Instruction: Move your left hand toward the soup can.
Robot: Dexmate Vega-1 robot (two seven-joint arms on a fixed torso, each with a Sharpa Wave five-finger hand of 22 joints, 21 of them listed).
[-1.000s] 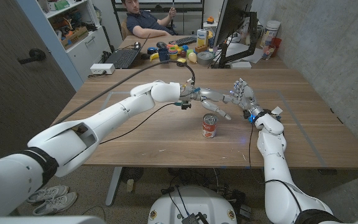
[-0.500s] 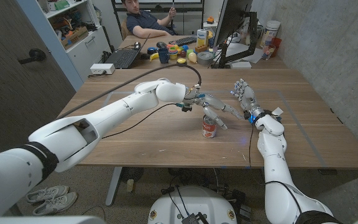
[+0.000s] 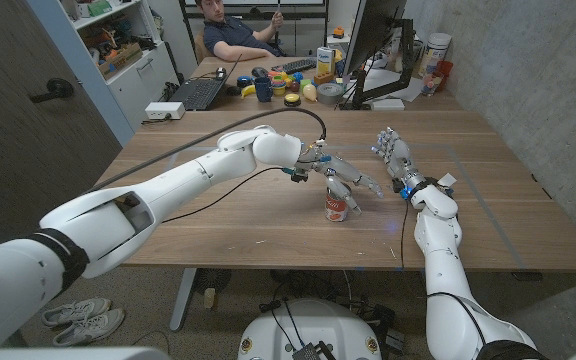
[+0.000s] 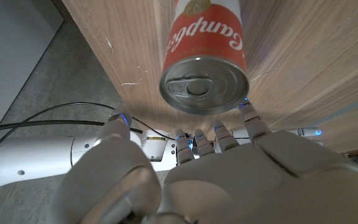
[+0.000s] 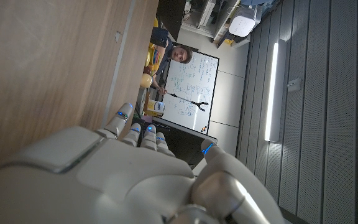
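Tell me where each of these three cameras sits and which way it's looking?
Head view: on the robot's head, looking down over both arms at the table, left hand above the can, right hand beside.
Left wrist view: on the left wrist, looking along the left hand at the can's lid.
Right wrist view: on the right wrist, along the right hand past the table to a person.
Head and left wrist views share the can.
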